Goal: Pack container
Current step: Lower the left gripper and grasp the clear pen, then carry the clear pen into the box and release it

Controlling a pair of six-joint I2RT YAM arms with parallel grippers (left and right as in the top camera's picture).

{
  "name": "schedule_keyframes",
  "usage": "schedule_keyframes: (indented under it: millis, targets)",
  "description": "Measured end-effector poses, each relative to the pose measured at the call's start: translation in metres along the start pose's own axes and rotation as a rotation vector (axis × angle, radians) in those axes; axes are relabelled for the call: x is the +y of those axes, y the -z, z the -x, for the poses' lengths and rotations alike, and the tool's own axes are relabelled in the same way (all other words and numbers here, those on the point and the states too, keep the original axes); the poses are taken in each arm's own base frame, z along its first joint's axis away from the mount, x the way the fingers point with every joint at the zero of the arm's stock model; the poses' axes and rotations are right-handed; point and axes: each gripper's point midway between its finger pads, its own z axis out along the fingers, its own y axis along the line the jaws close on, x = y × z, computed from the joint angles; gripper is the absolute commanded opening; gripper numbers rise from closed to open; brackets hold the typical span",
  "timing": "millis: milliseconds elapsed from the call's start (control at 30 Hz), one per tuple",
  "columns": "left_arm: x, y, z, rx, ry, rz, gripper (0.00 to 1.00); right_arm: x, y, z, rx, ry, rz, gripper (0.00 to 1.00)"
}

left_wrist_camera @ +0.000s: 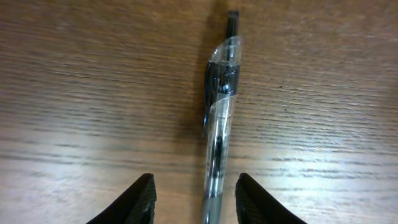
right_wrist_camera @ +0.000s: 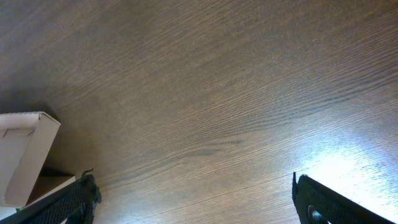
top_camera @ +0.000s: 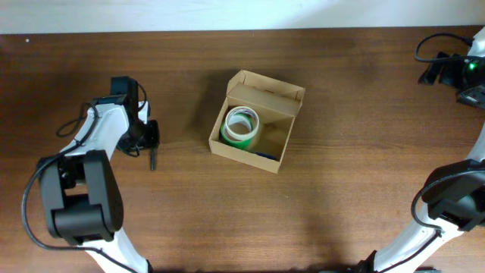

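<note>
While left pincer (left_wrist_camera: 196, 178) straddles clear pen (left_wrist_camera: 221, 124), plain container (top_camera: 267, 92) holds green tape (top_camera: 241, 126)

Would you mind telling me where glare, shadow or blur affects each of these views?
Overhead: even light and sharp, with only a soft shadow left of the container. Left wrist: the pen is crisp mid-barrel with highlights on its clear plastic, softer toward the bottom edge, and casts a shadow on its left. Right wrist: a washed-out glare patch on the table at lower right.
</note>
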Motion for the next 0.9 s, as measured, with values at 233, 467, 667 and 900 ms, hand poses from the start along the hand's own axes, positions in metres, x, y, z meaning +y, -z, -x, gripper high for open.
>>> schedule_keyframes:
  millis: [233, 467, 667, 900]
  targets:
    - [-0.001, -0.013, -0.001, 0.023, 0.004, -0.002, 0.22, 0.0, 0.0, 0.0, -0.001, 0.0, 0.0, 0.99]
    - [-0.002, -0.013, 0.004, 0.006, 0.003, -0.006, 0.02, 0.0, 0.0, 0.0, 0.0, 0.0, 0.0, 0.99]
    - [-0.014, 0.005, 0.011, 0.025, -0.098, -0.064, 0.02, 0.0, 0.0, 0.0, -0.001, 0.0, 0.0, 0.99]
    - [-0.061, 0.15, 0.098, -0.327, -0.477, -0.202, 0.01, 0.0, 0.0, 0.0, 0.0, 0.0, 0.002, 0.99]
